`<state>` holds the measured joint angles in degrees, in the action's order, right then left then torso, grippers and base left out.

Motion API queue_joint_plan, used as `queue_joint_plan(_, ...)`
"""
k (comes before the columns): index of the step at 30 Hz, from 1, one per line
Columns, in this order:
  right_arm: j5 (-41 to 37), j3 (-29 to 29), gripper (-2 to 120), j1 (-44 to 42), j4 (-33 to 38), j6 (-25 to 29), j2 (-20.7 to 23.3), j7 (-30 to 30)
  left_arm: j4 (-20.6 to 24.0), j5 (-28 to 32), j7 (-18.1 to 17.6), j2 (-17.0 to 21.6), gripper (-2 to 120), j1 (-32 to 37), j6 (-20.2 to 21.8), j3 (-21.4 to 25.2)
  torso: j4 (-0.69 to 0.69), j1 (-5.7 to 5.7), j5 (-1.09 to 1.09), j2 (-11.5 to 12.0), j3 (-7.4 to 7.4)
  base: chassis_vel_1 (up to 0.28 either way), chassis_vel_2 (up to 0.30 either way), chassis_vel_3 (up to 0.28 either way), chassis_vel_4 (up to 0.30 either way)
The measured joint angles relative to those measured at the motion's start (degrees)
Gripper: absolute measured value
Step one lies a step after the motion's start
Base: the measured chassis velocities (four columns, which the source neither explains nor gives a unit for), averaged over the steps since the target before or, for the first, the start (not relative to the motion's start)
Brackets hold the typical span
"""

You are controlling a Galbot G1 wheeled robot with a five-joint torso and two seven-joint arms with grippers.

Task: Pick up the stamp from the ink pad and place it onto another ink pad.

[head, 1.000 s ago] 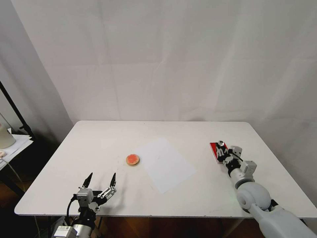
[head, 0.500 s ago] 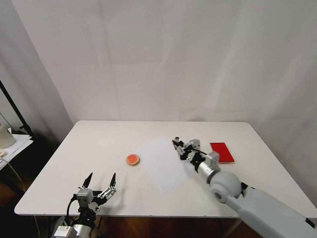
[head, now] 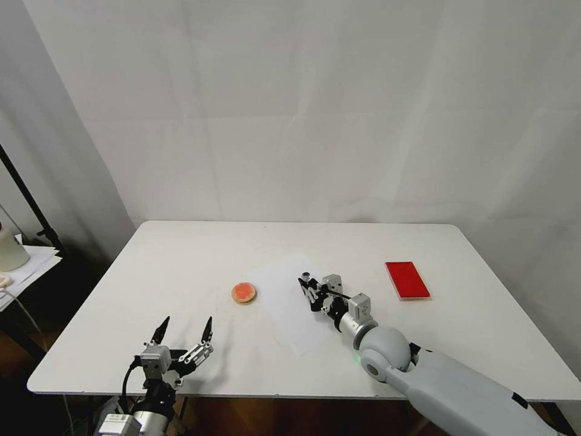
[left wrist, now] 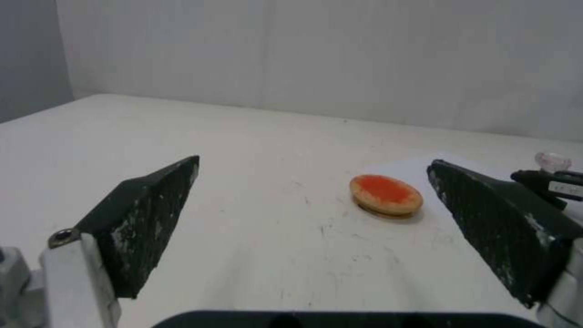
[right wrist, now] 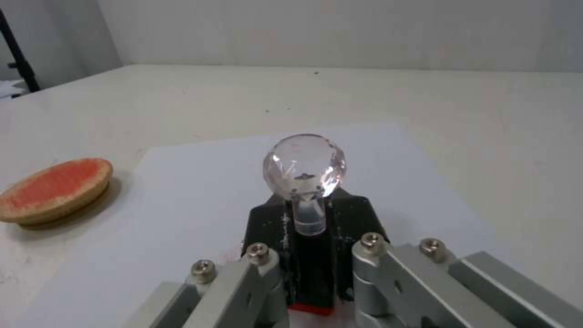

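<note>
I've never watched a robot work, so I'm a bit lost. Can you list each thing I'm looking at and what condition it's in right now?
stamp: upright, clamped in the right gripper above the paper.
right gripper: shut on the stamp.
left gripper: open, holding nothing, near the table's front edge.
red rectangular ink pad: flat, bare.
round ink pad: flat, nothing on it.
paper sheet: lying flat.

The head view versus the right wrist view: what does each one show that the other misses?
Head view alone: the red rectangular ink pad lying bare on the table's right side, and the open left tool parked near the front edge.

Right wrist view alone: a close look at the stamp's clear knob and black body pinched upright in the right tool.

Both: the stamp, the right tool gripping it above the white paper sheet, and the round orange ink pad.
</note>
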<state>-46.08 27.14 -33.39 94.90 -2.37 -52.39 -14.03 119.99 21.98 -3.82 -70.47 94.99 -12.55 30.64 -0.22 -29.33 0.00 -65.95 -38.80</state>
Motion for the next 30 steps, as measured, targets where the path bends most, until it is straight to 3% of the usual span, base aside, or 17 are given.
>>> queue_joint_plan(7,-1.49,-1.29,10,1.96,1.55,0.99,0.35,0.72,0.00,0.00,0.00,0.00,100,-0.01,0.00,0.00,-0.01,-0.01,0.00,0.00,-0.02,0.000,0.000,0.000,0.000)
queue_joint_plan(12,-2.99,2.81,10,7.77,3.70,0.74,-0.20,0.99,0.00,0.00,0.00,0.00,100,0.00,0.00,0.00,-0.01,0.00,-0.01,0.00,-0.02,0.000,0.000,0.000,0.000)
queue_joint_plan(16,-3.33,7.51,10,12.28,3.32,0.45,-2.33,1.22,0.00,0.00,0.00,0.00,100,-0.01,0.00,0.00,0.01,0.00,-0.02,0.00,-0.01,0.000,0.000,0.000,0.000)
queue_joint_plan(18,-3.25,10.99,10,15.24,1.34,0.19,-5.50,1.56,0.00,0.00,0.00,0.00,100,0.00,0.00,0.00,0.02,-0.01,-0.02,0.00,-0.02,0.000,0.000,0.000,0.000)
queue_joint_plan(25,-2.20,14.15,10,16.61,-3.11,-0.86,-11.86,1.19,0.00,0.00,0.00,0.00,100,0.00,0.00,0.00,0.01,-0.01,-0.03,0.01,-0.01,0.000,0.000,0.000,0.000)
queue_joint_plan(30,-1.38,15.16,10,16.47,-4.65,-1.04,-12.67,1.09,0.00,0.00,0.00,0.00,100,0.00,0.00,0.00,0.00,-0.01,-0.02,0.00,-0.01,0.000,0.000,0.000,0.000)
